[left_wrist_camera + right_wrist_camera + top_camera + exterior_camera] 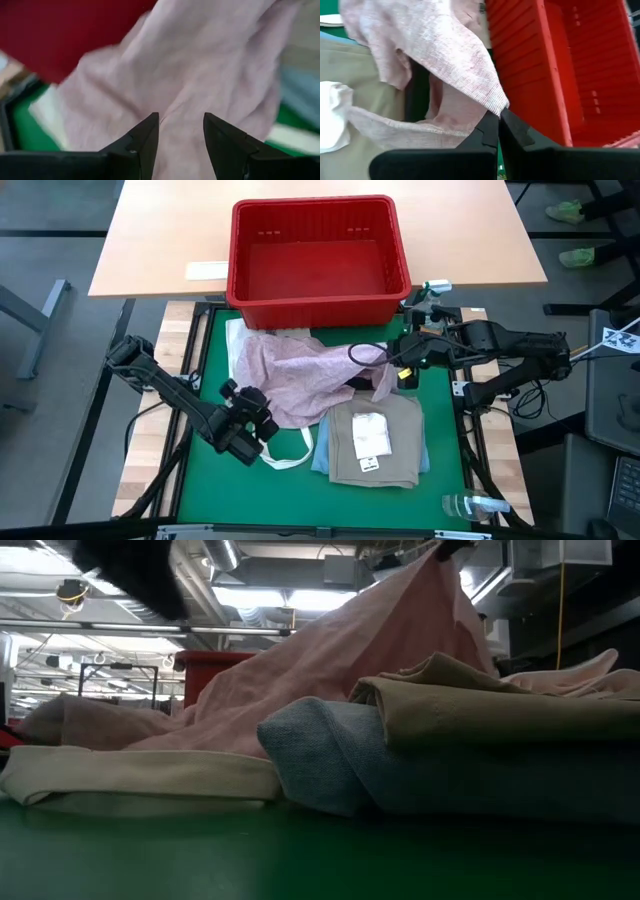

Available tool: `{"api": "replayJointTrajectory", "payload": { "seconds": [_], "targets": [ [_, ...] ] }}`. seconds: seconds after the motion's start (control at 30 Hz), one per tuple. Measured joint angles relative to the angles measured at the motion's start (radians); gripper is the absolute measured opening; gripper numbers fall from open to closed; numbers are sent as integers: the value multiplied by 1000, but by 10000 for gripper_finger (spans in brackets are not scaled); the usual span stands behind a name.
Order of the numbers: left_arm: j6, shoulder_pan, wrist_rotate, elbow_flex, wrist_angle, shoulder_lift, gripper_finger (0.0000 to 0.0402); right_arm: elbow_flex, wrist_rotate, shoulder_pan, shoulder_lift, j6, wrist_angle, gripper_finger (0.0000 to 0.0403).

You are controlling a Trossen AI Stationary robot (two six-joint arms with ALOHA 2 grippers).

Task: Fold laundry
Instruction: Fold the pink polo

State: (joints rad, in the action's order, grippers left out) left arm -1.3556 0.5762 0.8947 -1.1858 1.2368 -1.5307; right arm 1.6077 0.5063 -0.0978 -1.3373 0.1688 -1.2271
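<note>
Two grippers are at the pink shirt (pixel 300 375), which lies crumpled on the green worktop (pixel 200 480) between them and partly over the folded tan cloth (pixel 378 442) and the blue jeans (pixel 330 765) under it. The right gripper (pixel 498 116) is closed on a thin edge of the shirt, with the red basket (pixel 315 260) just beside it. The left gripper (pixel 181 132) stands apart with its fingers spread and nothing between them; the shirt is directly in front of it.

I judge the shirt to be light and very soft, so it will hang and slide, not keep a shape. A hem or a corner seems the best place to pinch.

Much of the shirt is bunched, so collar, sleeves and buttons are hard to find. In the low view the piles hide only its lower part.
</note>
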Motion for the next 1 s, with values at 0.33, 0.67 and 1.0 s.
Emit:
{"api": "replayJointTrajectory", "payload": {
  "seconds": [0.33, 0.67, 1.0],
  "targets": [
    [481, 0, -29, 24, -582, 0, 147, 0, 16, 0, -2, 1, -2, 2],
    [554, -45, -127, 98, -760, -58, 147, 0, -9, 0, -2, 1, -4, 4],
    [674, -119, -210, 99, -894, -257, 147, 0, -28, 0, -2, 1, -5, 5]
  ]
}}
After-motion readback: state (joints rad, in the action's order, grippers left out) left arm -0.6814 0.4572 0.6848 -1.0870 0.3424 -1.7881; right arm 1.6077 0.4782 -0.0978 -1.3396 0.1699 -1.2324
